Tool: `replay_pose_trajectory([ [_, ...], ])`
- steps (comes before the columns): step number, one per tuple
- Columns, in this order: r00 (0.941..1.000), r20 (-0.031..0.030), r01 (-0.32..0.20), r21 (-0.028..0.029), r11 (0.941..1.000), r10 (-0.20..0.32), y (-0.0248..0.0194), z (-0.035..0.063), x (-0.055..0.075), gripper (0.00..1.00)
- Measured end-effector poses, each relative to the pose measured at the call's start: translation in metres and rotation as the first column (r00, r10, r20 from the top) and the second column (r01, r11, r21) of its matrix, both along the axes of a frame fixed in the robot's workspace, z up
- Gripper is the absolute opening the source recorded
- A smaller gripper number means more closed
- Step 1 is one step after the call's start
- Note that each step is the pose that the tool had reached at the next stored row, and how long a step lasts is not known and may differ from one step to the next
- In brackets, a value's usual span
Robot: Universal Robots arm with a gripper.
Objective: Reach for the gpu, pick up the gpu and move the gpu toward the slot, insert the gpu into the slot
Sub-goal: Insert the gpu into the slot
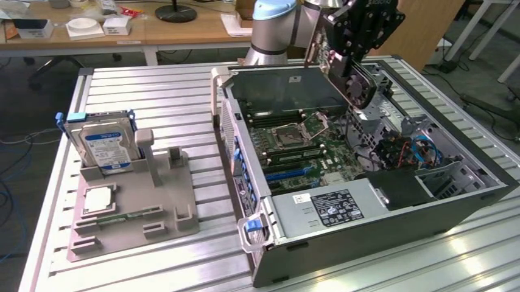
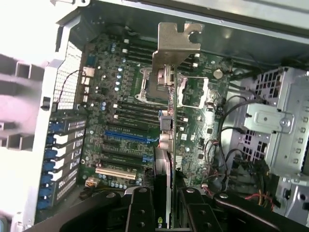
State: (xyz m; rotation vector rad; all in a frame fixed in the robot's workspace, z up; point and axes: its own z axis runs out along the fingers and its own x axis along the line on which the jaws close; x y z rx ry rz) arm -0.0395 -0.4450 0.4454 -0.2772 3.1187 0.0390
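Observation:
My gripper (image 1: pixel 351 58) hangs above the open computer case (image 1: pixel 455 210), shut on the gpu (image 1: pixel 358 82). The card is tilted, and its round black fan shows in the exterior view. In the wrist view the gpu (image 2: pixel 166 145) appears edge-on between the two black fingers (image 2: pixel 140 208), with its silver end bracket (image 2: pixel 176 42) farthest from the fingers, over the motherboard (image 2: pixel 116 92). The blue expansion slot (image 2: pixel 126 137) lies on the board below and to one side of the card. In the exterior view that slot (image 1: pixel 286 174) is well below the card, and the card is clear of the board.
A grey fixture (image 1: pixel 134 210) on the exterior view's left holds a silver hard drive (image 1: pixel 101 145) with a blue-white label and a processor chip (image 1: pixel 97 199). Inside the case are the power supply (image 1: pixel 337 207), the drive cage (image 2: pixel 273 125) and loose cables (image 1: pixel 422 152). A slatted aluminium table (image 1: pixel 154 97) carries everything.

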Motion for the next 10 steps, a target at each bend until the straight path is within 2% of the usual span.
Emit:
replay_pose_trajectory([
  [5,0.9974,0.0000,-0.072,0.0001,0.9974,0.072,0.0000,0.0000,0.0000,0.26],
  [10,0.9888,0.0000,-0.150,0.0000,0.9888,0.150,0.0000,-0.0001,-0.0001,0.26],
])
